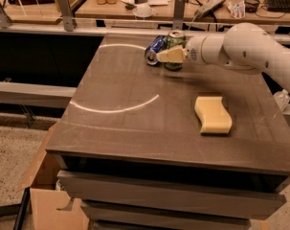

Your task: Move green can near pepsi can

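The tabletop (135, 80) is taking up most of the view, dark and bare across the middle and carrying a pale curved streak of light (116, 108) toward its left. The white arm (240, 49) is reaching in from the right and stretching across the far edge. A yellow sponge (212, 114) is lying flat on the right side, well apart from the cans and out of the way.

The hand (169, 54) is sitting at the far edge, lying across the front of the green can (175, 38). Whether it is clenched on that can or released I cannot tell. The green can is standing upright, its silver top showing above the hand and its base looking to be resting on the tabletop. The pepsi can (154, 47) is lying on its side just beside it to the left, close enough that I cannot tell whether the two are touching.

By my reading, the placing step is finishing: the green can is already sitting near the pepsi can. The next move is calling for a straight pull back to the right, without tipping the green can or nudging the pepsi can into a roll.
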Motion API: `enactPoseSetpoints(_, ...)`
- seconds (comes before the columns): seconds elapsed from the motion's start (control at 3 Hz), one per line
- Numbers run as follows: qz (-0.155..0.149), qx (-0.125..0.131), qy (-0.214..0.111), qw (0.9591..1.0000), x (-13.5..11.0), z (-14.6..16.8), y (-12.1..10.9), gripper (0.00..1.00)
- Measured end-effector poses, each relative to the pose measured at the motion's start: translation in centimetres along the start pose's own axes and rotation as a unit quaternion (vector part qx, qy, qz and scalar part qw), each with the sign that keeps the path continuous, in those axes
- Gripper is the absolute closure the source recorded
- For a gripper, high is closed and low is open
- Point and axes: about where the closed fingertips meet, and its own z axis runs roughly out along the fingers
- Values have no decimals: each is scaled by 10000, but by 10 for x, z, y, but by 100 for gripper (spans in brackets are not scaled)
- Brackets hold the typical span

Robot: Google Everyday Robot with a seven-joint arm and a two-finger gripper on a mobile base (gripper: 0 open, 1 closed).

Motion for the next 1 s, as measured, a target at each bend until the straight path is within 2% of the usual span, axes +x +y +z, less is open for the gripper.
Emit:
enactPoseSetpoints(0.33,-36,37,-110,9999,-5,-24,5,0)
enactPoseSetpoints(0.67,-48,309,-111,9994,-3,-69,-1,0)
enactPoseSetpoints(1.0,-58,811,8,9967,6,-121,-12,0)
